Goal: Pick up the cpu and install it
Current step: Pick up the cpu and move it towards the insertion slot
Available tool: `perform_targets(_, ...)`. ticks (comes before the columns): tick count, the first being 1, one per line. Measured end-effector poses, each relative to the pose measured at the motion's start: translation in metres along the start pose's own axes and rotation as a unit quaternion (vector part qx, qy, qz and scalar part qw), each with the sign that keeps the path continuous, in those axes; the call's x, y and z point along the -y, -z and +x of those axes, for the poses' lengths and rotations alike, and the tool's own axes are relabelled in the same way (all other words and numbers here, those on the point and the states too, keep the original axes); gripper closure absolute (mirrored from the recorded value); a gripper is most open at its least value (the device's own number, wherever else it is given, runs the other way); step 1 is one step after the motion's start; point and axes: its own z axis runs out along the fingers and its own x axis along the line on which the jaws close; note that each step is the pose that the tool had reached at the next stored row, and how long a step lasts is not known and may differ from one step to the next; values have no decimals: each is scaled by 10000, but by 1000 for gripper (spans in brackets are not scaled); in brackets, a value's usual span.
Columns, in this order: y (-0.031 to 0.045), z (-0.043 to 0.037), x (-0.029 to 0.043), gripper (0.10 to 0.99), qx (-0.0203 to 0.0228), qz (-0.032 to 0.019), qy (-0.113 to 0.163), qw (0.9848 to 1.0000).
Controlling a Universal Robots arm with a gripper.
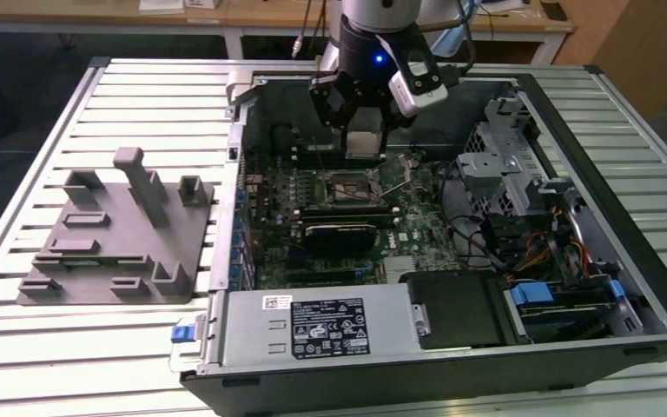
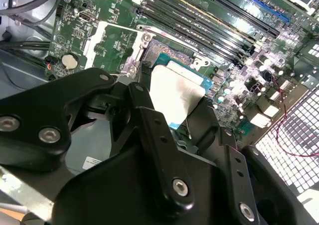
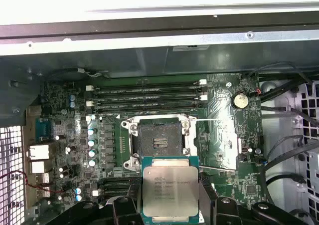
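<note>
The cpu, a small square chip with a pale silvery top, hangs above the motherboard, clamped by its edges between my black fingers. My gripper is shut on it inside the open computer case. In the first wrist view the open dark socket with its metal frame lies just beyond the chip, apart from it. The second wrist view shows the cpu tilted over the socket, with the gripper's black linkage in front.
A grey fixture stands on the slatted table at the exterior view's left. Inside the case are memory slots, a black block, a power supply, a drive cage and loose cables.
</note>
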Motion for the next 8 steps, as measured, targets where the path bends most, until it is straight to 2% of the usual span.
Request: perform_targets(8,-16,1,-8,545,0,0,0,10000)
